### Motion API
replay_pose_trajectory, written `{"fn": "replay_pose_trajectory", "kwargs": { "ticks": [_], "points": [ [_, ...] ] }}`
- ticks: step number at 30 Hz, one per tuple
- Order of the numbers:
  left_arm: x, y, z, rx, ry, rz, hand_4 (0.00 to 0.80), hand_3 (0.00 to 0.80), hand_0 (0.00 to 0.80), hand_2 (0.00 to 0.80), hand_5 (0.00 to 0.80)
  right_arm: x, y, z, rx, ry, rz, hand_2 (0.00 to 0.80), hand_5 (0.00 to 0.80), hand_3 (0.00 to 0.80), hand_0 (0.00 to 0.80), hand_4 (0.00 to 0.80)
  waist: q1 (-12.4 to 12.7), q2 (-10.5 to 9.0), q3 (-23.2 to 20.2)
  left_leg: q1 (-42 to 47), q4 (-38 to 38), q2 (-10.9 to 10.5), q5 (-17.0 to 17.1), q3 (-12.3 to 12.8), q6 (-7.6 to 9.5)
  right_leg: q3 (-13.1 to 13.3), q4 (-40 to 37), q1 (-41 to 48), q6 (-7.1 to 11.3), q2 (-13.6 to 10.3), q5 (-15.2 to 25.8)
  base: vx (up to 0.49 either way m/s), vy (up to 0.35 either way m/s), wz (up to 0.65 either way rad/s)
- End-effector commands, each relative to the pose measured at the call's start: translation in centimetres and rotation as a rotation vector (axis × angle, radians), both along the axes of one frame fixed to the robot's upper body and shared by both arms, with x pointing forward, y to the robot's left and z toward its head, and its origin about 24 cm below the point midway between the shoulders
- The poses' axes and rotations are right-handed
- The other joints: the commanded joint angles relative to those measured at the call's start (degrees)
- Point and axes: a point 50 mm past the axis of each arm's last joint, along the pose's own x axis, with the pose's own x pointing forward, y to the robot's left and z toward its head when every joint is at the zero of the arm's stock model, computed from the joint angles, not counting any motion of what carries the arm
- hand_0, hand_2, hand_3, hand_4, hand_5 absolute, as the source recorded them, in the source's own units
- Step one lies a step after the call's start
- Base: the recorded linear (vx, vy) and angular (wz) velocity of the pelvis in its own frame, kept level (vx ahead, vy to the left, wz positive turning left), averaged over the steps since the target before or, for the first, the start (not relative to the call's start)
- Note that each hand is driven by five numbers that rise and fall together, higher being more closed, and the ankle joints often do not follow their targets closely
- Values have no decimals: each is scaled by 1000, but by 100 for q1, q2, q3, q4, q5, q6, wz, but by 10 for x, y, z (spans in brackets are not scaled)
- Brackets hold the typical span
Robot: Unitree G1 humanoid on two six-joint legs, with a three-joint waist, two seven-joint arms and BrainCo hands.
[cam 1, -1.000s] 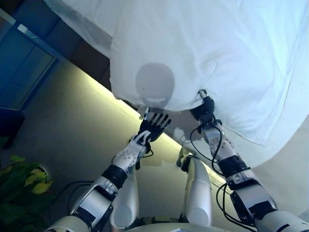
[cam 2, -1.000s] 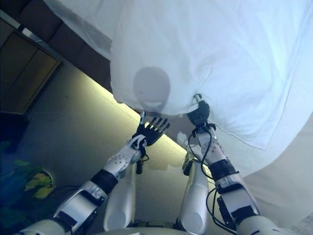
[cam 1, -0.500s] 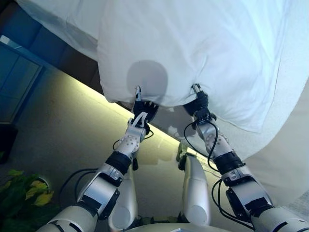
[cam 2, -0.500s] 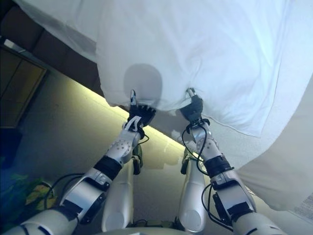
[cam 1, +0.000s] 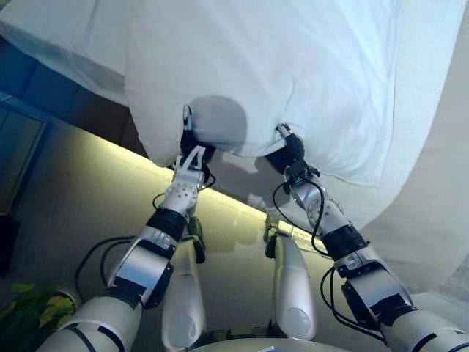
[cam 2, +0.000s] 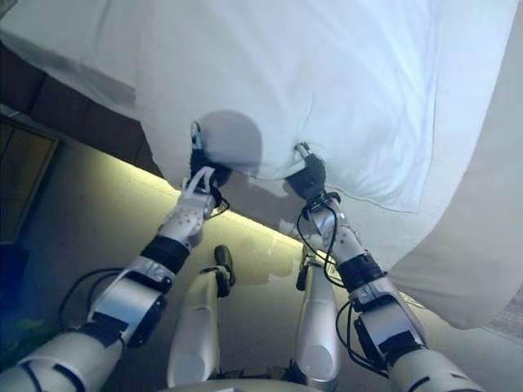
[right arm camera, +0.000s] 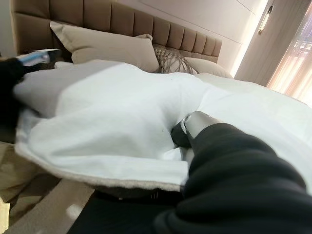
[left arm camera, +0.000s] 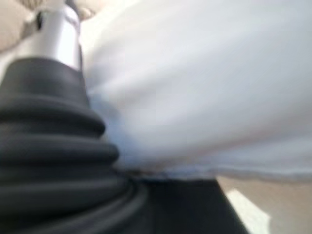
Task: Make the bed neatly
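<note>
Beige headboard (right arm camera: 122, 24) and pillows (right arm camera: 105, 46) sit at the far end of the bed, with a white duvet (cam 1: 293, 66) heaped across it and its near edge hanging over the side toward me. I have both hands at that edge. My right hand (cam 1: 287, 152) looks clamped on the hem: in its wrist view the thumb lies on top of the cloth and a fold is bunched against the palm. My left hand (cam 1: 192, 145) is tucked under the hem further left, thumb up against the cloth, but the fingers behind the fabric are still spread and not yet closed on it. That is my main worry. If I pull or lift now with only the right side truly held, the duvet will swing round on one corner and land skewed, or the left edge will slide off the hand and drop to the floor (cam 1: 88, 213). The right pinch also looks shallow, close to the hem, so a quick tug could strip it free. The cloth is already humped in the middle, and dragging it unevenly would deepen those folds rather than flatten them.
</note>
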Motion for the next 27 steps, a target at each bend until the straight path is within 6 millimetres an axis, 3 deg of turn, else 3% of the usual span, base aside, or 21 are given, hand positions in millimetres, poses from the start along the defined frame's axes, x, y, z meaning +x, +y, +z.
{"fn": "replay_pose_trajectory", "kwargs": {
  "ticks": [1,2,8,14,18,22,24,25,27],
  "points": [
    [17,14,47,-83,-147,79,185,185,185,185,185,-1,-12,30,9,-155,23,800,800,800,800,800,-132,245,-167,-232,-212,235,610,-138,-455,26,-378,250,403,-484,410,-12,55,-10],
    [17,15,48,-88,-154,84,800,800,800,800,800,-2,-14,29,12,-156,20,800,800,800,800,800,-139,252,-152,-223,-240,234,622,-124,-461,29,-422,265,404,-484,417,-14,36,-14],
    [15,10,50,-88,-188,84,800,800,800,800,800,-8,-13,20,24,-157,-9,800,800,800,800,800,-140,216,-58,-171,-256,205,605,-134,-474,-35,-554,424,430,-530,464,-3,-23,-6],
    [6,-3,45,-35,-235,28,800,800,800,800,800,-9,-24,-4,102,-97,-126,800,800,800,800,800,38,196,40,-197,-191,120,521,-250,-442,-151,-546,525,466,-598,480,8,-77,2],
    [1,-4,44,-6,-260,11,800,800,800,800,800,-8,-39,-29,113,-21,-229,800,800,800,800,800,151,258,118,-242,-153,36,481,-338,-389,-189,-460,513,472,-627,472,-3,-50,9],
    [-4,-1,46,116,-309,6,800,800,800,800,800,-13,-60,-73,217,119,-304,800,800,800,800,800,302,358,252,-323,-158,-60,597,-389,-293,-294,-461,489,421,-697,616,-81,-42,12],
    [-8,2,44,184,-328,-6,800,800,800,800,800,-18,-79,-96,290,179,-358,424,424,424,424,424,406,440,276,-302,-196,-106,581,-435,-285,-340,-456,532,430,-715,599,5,-52,8],
    [-9,3,42,207,-338,-14,800,800,800,800,800,-20,-89,-104,334,203,-388,0,0,0,0,0,452,482,291,-299,-199,-124,573,-458,-287,-356,-433,546,434,-723,578,11,-40,5],
    [-12,7,40,215,-351,-27,800,800,800,800,800,-24,-113,-111,402,231,-455,0,0,0,0,0,529,591,310,-295,-211,-152,574,-490,-296,-383,-376,559,439,-757,536,9,9,7]
  ]
}}
